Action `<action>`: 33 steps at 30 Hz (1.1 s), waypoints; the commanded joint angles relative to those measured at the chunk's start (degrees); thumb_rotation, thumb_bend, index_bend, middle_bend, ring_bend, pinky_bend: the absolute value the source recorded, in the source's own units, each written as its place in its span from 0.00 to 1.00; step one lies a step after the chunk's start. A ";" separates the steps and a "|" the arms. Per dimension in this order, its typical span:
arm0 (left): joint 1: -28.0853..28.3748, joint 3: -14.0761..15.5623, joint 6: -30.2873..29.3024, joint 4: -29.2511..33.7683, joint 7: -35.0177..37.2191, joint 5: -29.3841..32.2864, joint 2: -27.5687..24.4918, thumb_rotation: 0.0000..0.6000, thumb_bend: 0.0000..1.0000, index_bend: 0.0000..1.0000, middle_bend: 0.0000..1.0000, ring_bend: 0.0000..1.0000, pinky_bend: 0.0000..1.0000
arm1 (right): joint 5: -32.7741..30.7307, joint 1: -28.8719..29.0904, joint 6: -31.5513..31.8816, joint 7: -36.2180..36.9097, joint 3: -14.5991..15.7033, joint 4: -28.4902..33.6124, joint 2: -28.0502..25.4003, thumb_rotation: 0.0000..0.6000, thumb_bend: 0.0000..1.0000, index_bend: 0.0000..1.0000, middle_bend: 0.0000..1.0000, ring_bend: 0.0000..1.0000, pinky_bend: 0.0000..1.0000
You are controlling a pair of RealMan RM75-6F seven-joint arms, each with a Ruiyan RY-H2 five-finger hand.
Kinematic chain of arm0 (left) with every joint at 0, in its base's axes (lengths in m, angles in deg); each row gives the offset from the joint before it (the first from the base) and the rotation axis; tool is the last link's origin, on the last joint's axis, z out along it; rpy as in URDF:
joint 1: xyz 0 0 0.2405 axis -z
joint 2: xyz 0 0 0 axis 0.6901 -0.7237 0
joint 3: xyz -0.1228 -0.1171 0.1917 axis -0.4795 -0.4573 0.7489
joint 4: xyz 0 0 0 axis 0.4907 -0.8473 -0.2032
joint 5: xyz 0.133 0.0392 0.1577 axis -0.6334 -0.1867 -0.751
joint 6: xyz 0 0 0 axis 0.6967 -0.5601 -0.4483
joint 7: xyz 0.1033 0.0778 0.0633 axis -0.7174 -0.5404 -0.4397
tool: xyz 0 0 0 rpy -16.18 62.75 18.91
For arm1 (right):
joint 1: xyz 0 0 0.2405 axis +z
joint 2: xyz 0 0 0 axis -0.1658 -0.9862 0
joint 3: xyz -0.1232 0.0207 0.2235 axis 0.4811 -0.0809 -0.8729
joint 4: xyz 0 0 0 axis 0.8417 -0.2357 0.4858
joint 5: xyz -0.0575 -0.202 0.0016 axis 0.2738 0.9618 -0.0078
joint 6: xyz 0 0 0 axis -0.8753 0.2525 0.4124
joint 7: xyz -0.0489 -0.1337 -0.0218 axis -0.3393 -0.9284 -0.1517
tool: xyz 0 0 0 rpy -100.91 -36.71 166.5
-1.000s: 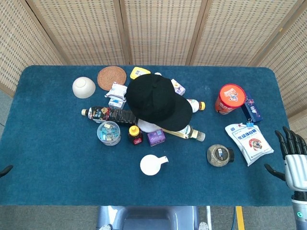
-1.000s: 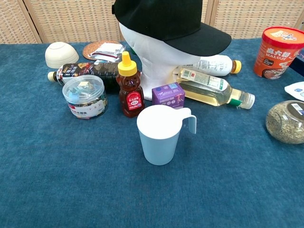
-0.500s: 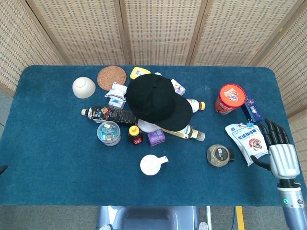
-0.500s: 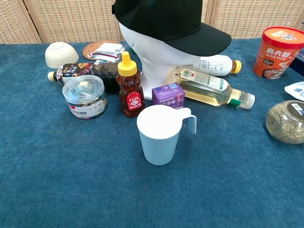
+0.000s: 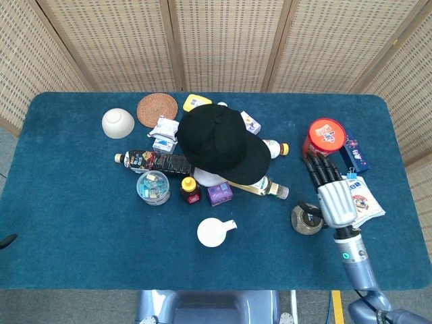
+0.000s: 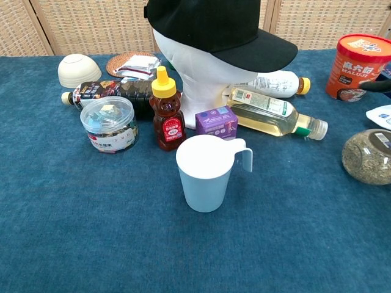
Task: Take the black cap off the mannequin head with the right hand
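The black cap [image 5: 219, 142] sits on the white mannequin head [image 5: 204, 177] in the middle of the table, brim pointing to the front right. In the chest view the cap [image 6: 214, 24] covers the top of the mannequin head [image 6: 195, 73]. My right hand [image 5: 332, 194] hovers to the cap's right, between the red noodle cup and the seed jar, fingers spread and holding nothing. Only a dark fingertip [image 6: 379, 85] of it shows at the chest view's right edge. A small dark tip of my left hand [image 5: 5, 241] peeks in at the head view's left edge.
A white cup [image 6: 206, 174], a honey bottle [image 6: 167, 110], a purple box [image 6: 216, 122] and an oil bottle [image 6: 275, 113] crowd the mannequin's base. A seed jar [image 5: 305, 219], a red noodle cup [image 5: 325, 138] and a white packet [image 5: 363, 199] lie around my right hand.
My right hand has moved left from the table's right edge, over the white packet, to beside the seed jar. The cap has not moved.
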 commanded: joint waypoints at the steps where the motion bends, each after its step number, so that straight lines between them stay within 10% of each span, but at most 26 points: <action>1: 0.15 -0.03 0.20 0.16 -0.20 0.15 -0.01 1.00 0.08 0.00 0.00 0.00 0.00 | 0.04 3.23 -0.74 -2.95 -1.32 -2.09 4.62 1.00 0.00 0.00 0.09 0.05 0.15; 33: 0.31 -0.51 1.03 -3.15 2.00 2.91 1.64 1.00 0.08 0.00 0.00 0.00 0.00 | -8.65 13.35 -0.75 -8.89 -7.66 -15.51 24.64 1.00 0.00 0.12 0.17 0.11 0.19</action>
